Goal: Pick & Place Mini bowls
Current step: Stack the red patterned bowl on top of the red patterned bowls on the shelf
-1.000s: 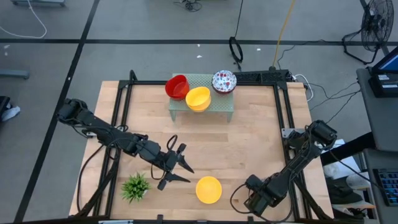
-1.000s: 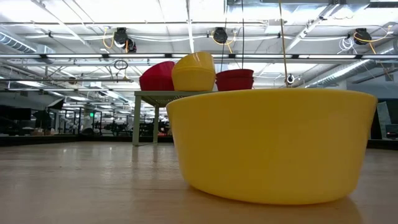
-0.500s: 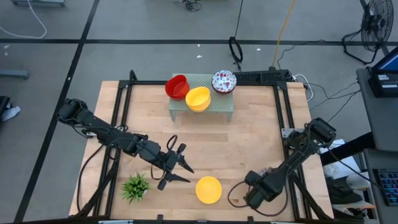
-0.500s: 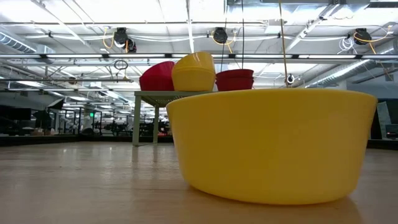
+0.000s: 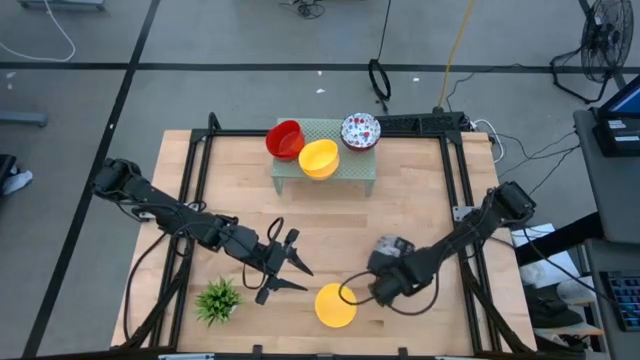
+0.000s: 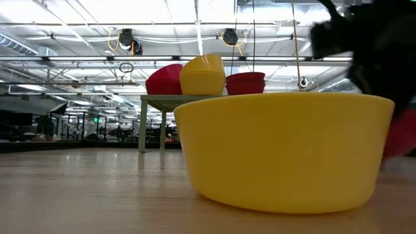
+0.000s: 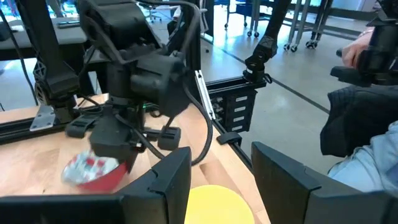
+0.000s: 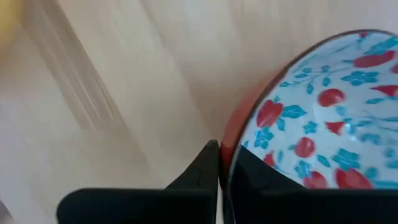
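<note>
My right gripper (image 5: pixel 385 265) points steeply down just right of a yellow mini bowl (image 5: pixel 335 305), which stands on its base near the table's front edge. It is shut on a floral mini bowl (image 7: pixel 93 171), white with red flowers inside and red outside. That bowl shows as a red blur (image 6: pixel 403 136) in the low view. My left gripper (image 5: pixel 300 280) hovers open left of the yellow bowl (image 7: pixel 214 202), pointing at it. A red bowl (image 5: pixel 285 140), a yellow bowl (image 5: pixel 318 158) and a floral bowl (image 5: pixel 360 131) rest on a green rack (image 5: pixel 350 182) at the back. My right gripper has the floral bowl by its rim (image 8: pixel 225 149), one finger (image 8: pixel 261 180) inside the bowl and the other (image 8: pixel 199 168) outside on the red wall. The fingers come from above, pointing down. The bowl's mouth faces up; I cannot tell whether its base is off the table.
A spiky green plant (image 5: pixel 218 298) stands near the front left. A black cable loop (image 5: pixel 350 293) from the right arm hangs over the yellow bowl's edge. Bare wood lies in the table's middle (image 5: pixel 330 225). A person's sleeve (image 7: pixel 364 124) shows beyond the table's right side.
My right gripper has swung from the near right corner toward the table's left, up beside the yellow bowl, turning at the wrist as it went. It and the floral bowl now show as blurs at the right of the low view.
</note>
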You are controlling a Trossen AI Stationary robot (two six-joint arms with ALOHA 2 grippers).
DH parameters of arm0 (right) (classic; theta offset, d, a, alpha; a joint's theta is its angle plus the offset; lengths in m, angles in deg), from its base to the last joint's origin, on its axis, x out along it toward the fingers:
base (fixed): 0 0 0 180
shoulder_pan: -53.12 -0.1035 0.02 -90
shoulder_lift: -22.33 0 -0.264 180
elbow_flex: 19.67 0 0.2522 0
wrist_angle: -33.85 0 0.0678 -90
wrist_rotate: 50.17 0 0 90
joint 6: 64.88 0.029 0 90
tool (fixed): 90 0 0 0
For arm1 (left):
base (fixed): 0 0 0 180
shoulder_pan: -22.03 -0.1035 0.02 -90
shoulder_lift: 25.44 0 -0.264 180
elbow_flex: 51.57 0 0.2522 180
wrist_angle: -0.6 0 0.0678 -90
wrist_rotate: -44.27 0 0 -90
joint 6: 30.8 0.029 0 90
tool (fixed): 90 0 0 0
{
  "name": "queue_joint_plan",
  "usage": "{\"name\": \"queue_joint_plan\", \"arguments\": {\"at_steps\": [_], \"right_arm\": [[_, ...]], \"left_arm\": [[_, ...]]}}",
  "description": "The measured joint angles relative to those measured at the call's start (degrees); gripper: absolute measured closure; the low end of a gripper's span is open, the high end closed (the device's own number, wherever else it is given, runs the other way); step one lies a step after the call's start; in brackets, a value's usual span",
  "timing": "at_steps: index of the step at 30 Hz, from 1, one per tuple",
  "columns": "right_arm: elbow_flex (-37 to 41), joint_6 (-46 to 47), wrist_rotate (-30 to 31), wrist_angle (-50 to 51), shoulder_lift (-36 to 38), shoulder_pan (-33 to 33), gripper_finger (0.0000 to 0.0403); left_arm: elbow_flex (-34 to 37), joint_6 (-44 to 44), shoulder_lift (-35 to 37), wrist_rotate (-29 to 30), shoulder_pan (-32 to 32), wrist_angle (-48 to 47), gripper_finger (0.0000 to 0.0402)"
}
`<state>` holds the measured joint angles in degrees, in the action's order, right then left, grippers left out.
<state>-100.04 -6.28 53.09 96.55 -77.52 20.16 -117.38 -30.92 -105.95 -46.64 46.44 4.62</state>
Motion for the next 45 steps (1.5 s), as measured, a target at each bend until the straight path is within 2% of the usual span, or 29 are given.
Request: {"name": "queue_joint_plan", "arguments": {"at_steps": [8, 17, 21, 28, 32, 39, 45], "right_arm": [[0.02, -11.84, 5.59, -8.89, 6.05, 3.33, 0.0395], [0.02, -21.59, 24.54, -11.44, 17.39, 5.89, 0.0395], [-0.02, -31.11, 29.01, -16.48, 21.97, 9.30, 0.0395], [-0.09, -50.20, 28.65, -31.71, 25.79, 19.23, 0.0395], [-0.09, -57.92, 27.16, -37.26, 26.12, 25.83, 0.0395], [-0.15, -60.32, 20.93, -38.46, 25.17, 38.93, 0.0395], [-0.20, -60.95, 15.90, -38.65, 22.91, 47.52, 0.0395]], "left_arm": [[0.00, -0.09, 0.00, 0.00, 0.00, 0.02, 0.0229], [0.00, 0.22, 0.00, 0.02, 0.00, 0.04, 0.0229], [0.00, 0.24, 0.00, 0.04, 0.00, 0.07, 0.0229], [0.00, 0.26, 0.00, 0.04, 0.00, 0.46, 0.0229], [0.00, 0.26, 0.00, 0.04, 0.00, 0.49, 0.0229], [0.00, 3.80, 0.00, 0.18, 0.00, 0.50, 0.0229], [0.00, 8.30, 0.00, 5.35, -0.08, 0.48, 0.0229]]}}
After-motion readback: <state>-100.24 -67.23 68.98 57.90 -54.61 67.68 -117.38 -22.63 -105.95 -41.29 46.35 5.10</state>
